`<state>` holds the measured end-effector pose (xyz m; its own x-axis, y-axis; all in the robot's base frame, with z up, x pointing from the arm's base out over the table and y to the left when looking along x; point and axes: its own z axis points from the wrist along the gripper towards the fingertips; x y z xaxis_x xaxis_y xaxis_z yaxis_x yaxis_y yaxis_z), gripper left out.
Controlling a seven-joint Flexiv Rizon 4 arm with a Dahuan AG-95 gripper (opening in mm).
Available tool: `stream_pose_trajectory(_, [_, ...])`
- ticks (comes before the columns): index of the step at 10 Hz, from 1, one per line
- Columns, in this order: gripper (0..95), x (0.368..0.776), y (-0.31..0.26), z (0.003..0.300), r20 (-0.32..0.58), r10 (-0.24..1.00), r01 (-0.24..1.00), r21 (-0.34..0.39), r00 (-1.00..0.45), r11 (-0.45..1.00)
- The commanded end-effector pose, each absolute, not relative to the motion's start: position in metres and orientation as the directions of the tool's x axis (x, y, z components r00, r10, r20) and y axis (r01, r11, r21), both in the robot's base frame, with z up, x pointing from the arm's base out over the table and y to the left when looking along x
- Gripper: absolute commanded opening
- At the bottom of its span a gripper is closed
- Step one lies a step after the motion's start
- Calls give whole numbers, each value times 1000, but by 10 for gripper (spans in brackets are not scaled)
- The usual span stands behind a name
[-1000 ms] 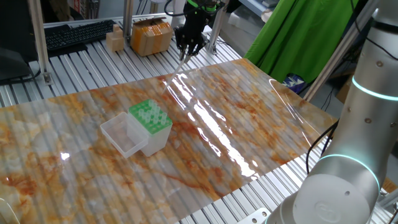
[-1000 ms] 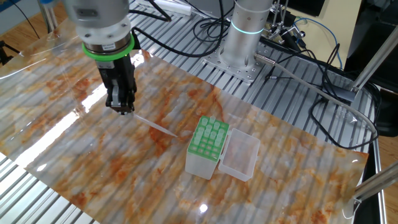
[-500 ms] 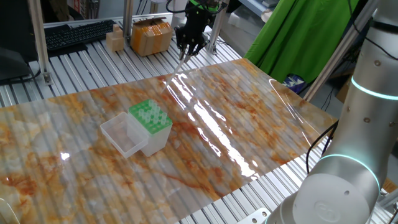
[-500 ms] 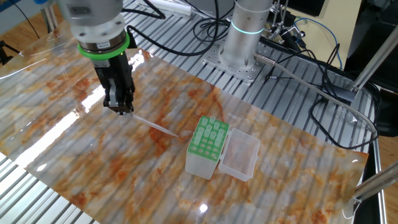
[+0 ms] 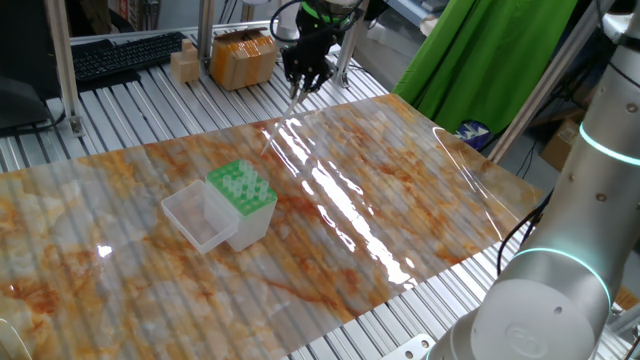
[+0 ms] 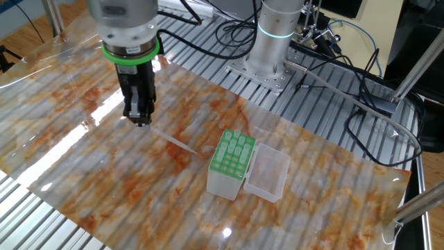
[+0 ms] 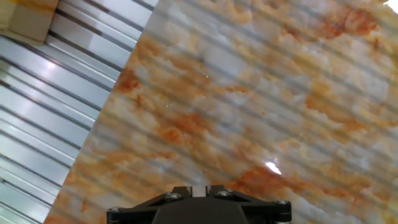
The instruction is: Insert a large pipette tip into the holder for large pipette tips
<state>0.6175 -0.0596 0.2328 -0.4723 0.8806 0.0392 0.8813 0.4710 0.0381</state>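
Note:
My gripper [image 6: 141, 122] hangs above the marbled table sheet, left of the holder for large pipette tips [image 6: 232, 154] in the other fixed view. It is shut on the wide end of the large pipette tip [image 6: 173, 140], a thin translucent cone that slants down toward the holder. In one fixed view the gripper [image 5: 298, 90] sits over the table's far edge, well behind the holder [image 5: 241, 188]. The holder's green rack plate faces up and its clear lid [image 5: 198, 222] lies folded open beside it. In the hand view a pale strip shows between the dark fingertips of the gripper [image 7: 195, 186].
A cardboard box [image 5: 243, 57], a small wooden block [image 5: 183, 65] and a keyboard [image 5: 125, 55] lie behind the sheet. Green cloth [image 5: 490, 60] hangs at the right. The arm's base [image 6: 274, 42] and cables [image 6: 347, 62] stand beyond the holder. Ribbed metal table surrounds the sheet.
The gripper has hardly moved above the sheet and stays shut. The holder has not moved.

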Motion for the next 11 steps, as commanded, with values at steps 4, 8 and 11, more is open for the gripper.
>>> stream_pose_trajectory(4, [0,609,-41,254,8,912,912,31,-410,410])
stream_pose_trajectory(8, [0,600,-24,272,-7,928,928,33,-372,372])
stream_pose_trajectory(11, [0,595,-13,281,-27,935,934,46,-353,354])
